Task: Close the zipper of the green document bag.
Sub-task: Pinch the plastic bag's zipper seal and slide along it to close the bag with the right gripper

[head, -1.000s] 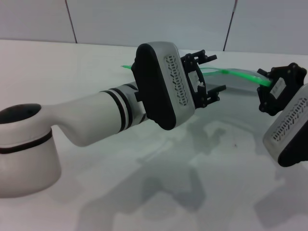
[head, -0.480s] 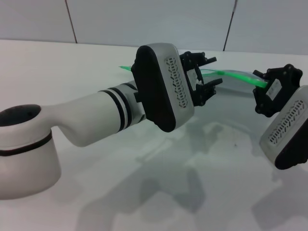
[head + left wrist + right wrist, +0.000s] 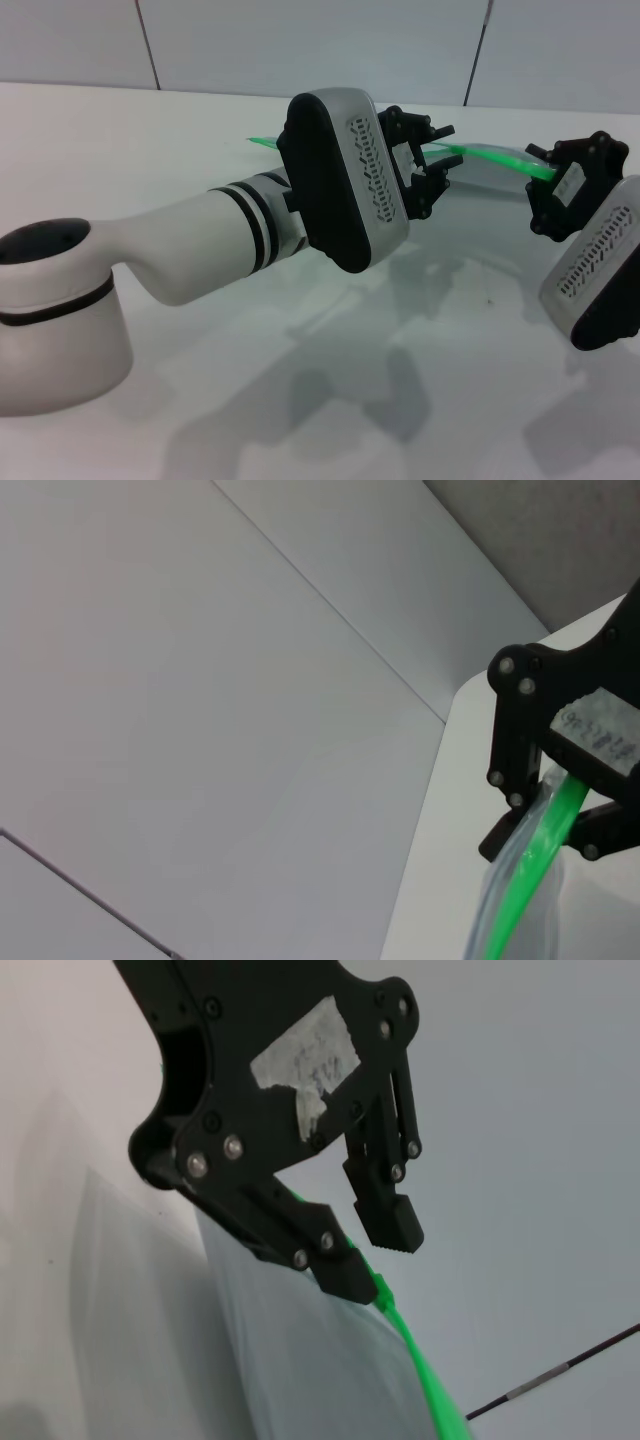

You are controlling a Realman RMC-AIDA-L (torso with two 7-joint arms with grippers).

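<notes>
Since a second ago, the left gripper [image 3: 432, 160] has closed in on the zipper [image 3: 490, 155]: its two black fingers, spread well apart earlier, now sit much nearer each other, with a small gap left between the tips. The right gripper [image 3: 548, 182] has shifted slightly toward the left one over the same time.

The zipper shows as a thin bright green strip along the upper edge of the green document bag [image 3: 487, 174], a pale, see-through pouch held up off the white table [image 3: 180, 130] between the two grippers. A short green stretch also shows at the left of the left arm's wrist housing [image 3: 345, 180].

In the right wrist view the left gripper [image 3: 380, 1260] has one finger touching the green strip [image 3: 420, 1370] where it meets the pouch [image 3: 300, 1360], while the other finger [image 3: 388, 1222] hangs just apart from it, so the jaws stand narrow but not fully pinched.

In the left wrist view the right gripper [image 3: 560, 810] has the green strip [image 3: 530, 880] running up between its black fingers, and the pouch [image 3: 520, 910] hangs from there; it appears clamped on that end of the zipper.

Behind the table stands a pale grey panelled wall [image 3: 300, 40].
</notes>
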